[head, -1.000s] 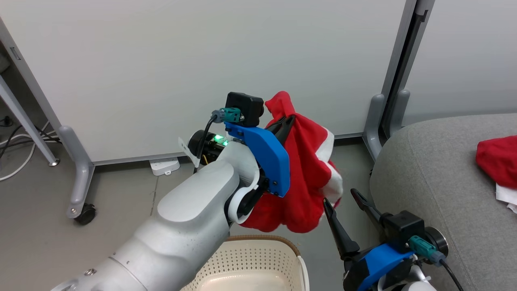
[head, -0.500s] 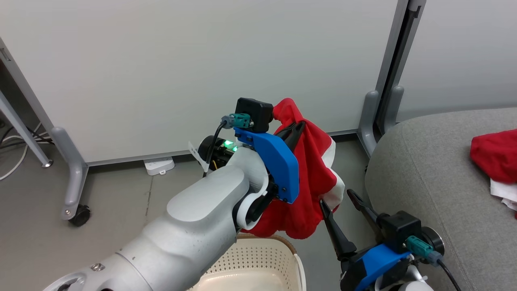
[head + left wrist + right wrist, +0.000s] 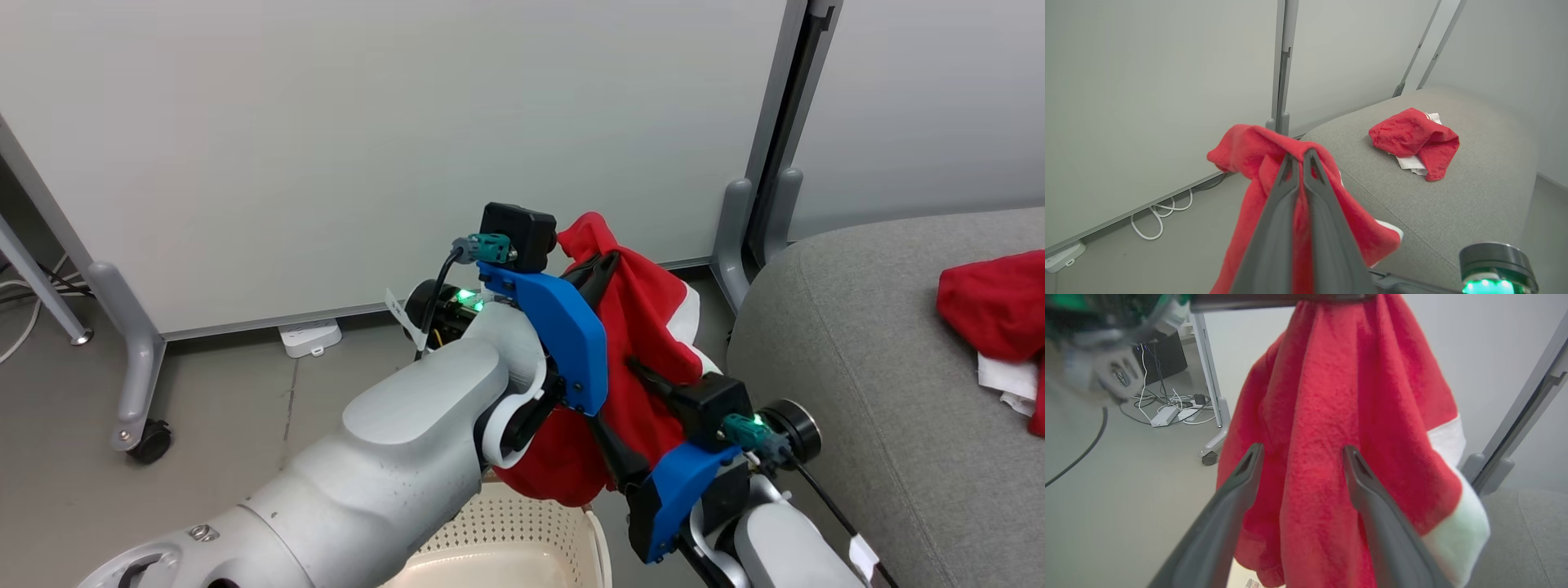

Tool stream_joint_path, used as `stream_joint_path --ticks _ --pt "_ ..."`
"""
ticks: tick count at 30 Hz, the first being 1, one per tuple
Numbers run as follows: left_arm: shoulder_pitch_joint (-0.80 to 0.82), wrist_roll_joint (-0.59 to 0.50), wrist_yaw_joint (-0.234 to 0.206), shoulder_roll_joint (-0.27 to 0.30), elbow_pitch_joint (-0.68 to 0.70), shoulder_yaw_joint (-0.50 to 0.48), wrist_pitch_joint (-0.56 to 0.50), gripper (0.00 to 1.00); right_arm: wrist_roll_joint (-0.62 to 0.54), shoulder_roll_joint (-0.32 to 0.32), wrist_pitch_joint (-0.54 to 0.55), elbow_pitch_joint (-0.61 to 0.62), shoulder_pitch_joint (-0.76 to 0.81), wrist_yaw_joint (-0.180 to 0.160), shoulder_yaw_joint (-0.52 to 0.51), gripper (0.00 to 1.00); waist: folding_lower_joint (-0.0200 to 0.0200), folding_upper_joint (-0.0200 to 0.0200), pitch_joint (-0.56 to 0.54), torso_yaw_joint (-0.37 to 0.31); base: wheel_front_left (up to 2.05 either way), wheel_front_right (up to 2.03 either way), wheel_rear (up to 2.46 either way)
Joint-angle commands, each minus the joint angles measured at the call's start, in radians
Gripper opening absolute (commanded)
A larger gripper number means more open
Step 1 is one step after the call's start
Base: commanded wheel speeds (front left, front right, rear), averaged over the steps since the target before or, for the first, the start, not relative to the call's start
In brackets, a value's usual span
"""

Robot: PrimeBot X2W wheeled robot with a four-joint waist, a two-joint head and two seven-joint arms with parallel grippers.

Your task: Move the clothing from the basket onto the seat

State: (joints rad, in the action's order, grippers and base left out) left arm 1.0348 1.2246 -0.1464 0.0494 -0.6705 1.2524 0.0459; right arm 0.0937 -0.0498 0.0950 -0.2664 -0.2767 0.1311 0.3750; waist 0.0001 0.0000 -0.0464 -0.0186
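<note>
A bright red garment with white trim [image 3: 649, 318] hangs from my left gripper [image 3: 608, 263], which is shut on its upper fold above the basket [image 3: 522, 523]. In the left wrist view the shut fingers [image 3: 1290, 192] pinch the red cloth [image 3: 1249, 147]. My right gripper [image 3: 610, 392] is open and pushed up against the hanging cloth. In the right wrist view its fingers [image 3: 1241, 477] stand on either side of a fold of the garment [image 3: 1351, 396]. Another red and white garment [image 3: 988, 302] lies on the grey seat [image 3: 857, 351] to the right.
White partition panels stand behind on grey legs with casters [image 3: 135, 392]. A white power strip [image 3: 309, 336] and loose cables [image 3: 1155, 220] lie on the floor by the panels. The seat's rounded edge is close to the right of both arms.
My right gripper has swung left from beside the seat into the hanging garment. The left gripper keeps its hold; the camera has turned slightly right.
</note>
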Motion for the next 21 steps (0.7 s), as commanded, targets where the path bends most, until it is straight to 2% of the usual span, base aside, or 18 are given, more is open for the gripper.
stream_joint_path --ticks 1,8,15,16,17,18,21 --pt "0.012 0.005 0.003 0.002 0.004 0.003 0.006 0.0 -0.001 -0.001 -0.008 -0.021 -0.026 -0.001 0.006 1.0 -0.0001 0.0 -0.001 0.0 0.0 0.0 0.0" --pt "0.007 0.03 0.0 0.002 0.033 0.02 0.007 0.0 -0.045 -0.001 -0.04 -0.213 -0.161 -0.001 -0.006 1.0 -0.0001 0.0 -0.012 0.003 0.0 0.0 0.0" --pt "-0.006 0.041 -0.004 0.002 0.055 0.028 0.005 0.0 -0.004 -0.001 -0.069 -0.366 -0.258 -0.001 0.045 1.0 -0.0001 0.0 -0.019 0.012 0.0 0.0 0.0" --pt "-0.008 0.041 -0.004 0.002 0.056 0.028 0.003 0.0 0.008 -0.001 -0.064 -0.386 -0.266 -0.001 0.055 0.67 -0.0001 0.0 -0.02 0.013 0.0 0.0 0.0" --pt "-0.009 0.041 -0.004 0.002 0.056 0.029 0.003 0.0 0.015 -0.001 -0.067 -0.401 -0.277 -0.001 0.066 0.26 -0.0001 0.0 -0.02 0.014 0.0 0.0 0.0" --pt "-0.01 0.041 -0.004 0.002 0.056 0.029 0.002 0.0 0.022 -0.001 -0.074 -0.412 -0.288 -0.001 0.073 0.0 -0.0001 0.0 -0.02 0.014 0.0 0.0 0.0" --pt "-0.011 0.042 -0.005 0.002 0.054 0.03 0.002 0.0 0.042 -0.001 -0.088 -0.44 -0.303 -0.001 0.091 0.0 -0.0001 0.0 -0.018 0.016 0.0 0.0 0.0"
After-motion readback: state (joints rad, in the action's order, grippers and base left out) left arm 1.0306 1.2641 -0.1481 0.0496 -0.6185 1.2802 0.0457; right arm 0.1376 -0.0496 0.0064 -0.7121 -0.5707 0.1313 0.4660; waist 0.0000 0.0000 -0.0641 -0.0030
